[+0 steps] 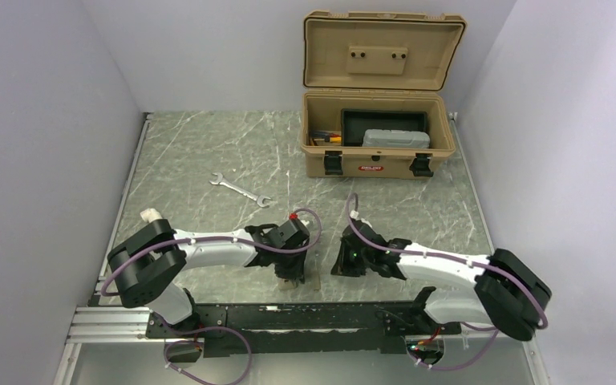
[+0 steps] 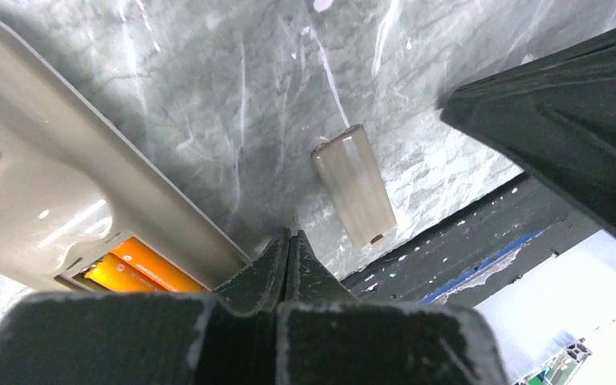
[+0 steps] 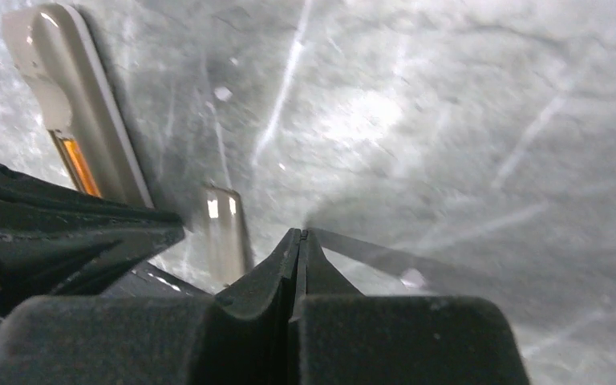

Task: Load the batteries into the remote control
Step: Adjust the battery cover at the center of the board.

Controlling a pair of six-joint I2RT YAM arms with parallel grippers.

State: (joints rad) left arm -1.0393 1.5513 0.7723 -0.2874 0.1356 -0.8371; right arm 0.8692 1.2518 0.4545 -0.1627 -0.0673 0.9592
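The remote control (image 2: pixel 40 176) lies back-up on the table, its battery bay open with the orange batteries (image 2: pixel 132 269) seated inside. It also shows in the right wrist view (image 3: pixel 68 96), with an orange strip of a battery (image 3: pixel 79 164). In the top view my left gripper (image 1: pixel 290 277) hides most of it. A loose tan battery cover (image 2: pixel 354 186) lies on the table to the right of the remote. My left gripper (image 2: pixel 289 237) is shut and empty, right beside the bay's edge. My right gripper (image 3: pixel 301 234) is shut and empty over bare table, to the right of the cover (image 3: pixel 224 228).
An open tan toolbox (image 1: pixel 378 144) stands at the back right. A silver wrench (image 1: pixel 241 190) lies mid-table. A small white fitting (image 1: pixel 150 215) sits at the left. The black rail (image 1: pixel 289 317) runs along the near edge. My right gripper's body (image 2: pixel 569 120) is close to the left one.
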